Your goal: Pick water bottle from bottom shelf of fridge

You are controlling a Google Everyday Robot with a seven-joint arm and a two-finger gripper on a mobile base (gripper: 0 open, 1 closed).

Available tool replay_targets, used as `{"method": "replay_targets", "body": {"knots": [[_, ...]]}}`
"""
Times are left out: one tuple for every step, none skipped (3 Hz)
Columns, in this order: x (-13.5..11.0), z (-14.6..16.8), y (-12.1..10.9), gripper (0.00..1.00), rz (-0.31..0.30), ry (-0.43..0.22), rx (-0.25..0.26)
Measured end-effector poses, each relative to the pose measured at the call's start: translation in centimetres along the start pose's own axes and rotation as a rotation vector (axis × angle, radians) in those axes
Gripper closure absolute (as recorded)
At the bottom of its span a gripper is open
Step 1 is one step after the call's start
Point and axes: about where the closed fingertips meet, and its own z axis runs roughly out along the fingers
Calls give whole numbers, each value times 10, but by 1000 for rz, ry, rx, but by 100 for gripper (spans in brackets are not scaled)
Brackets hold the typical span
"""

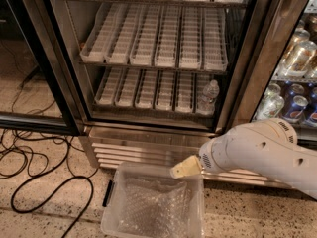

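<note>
Your gripper (pixel 185 167) hovers over the far rim of the clear plastic bin (pixel 115 202); whether it is open, you cannot tell. Beyond it, up and slightly right, the water bottle (pixel 208 97) stands upright at the bottom shelf's (pixel 148 90) right end. It is likely light, slick and crushable, so take its ribbed middle.

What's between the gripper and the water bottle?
In the camera view, the steel grille lies between the gripper, low by the bin, and the bottle.
</note>
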Motion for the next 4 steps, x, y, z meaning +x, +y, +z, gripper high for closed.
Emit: {"method": "replay_targets", "body": {"knots": [[6, 34, -8, 0, 70, -25, -2], [-7, 55, -34, 0, 169, -124, 35], [-26, 56, -67, 0, 263, -192, 84], [-24, 54, -80, 0, 347, -200, 101]]}}
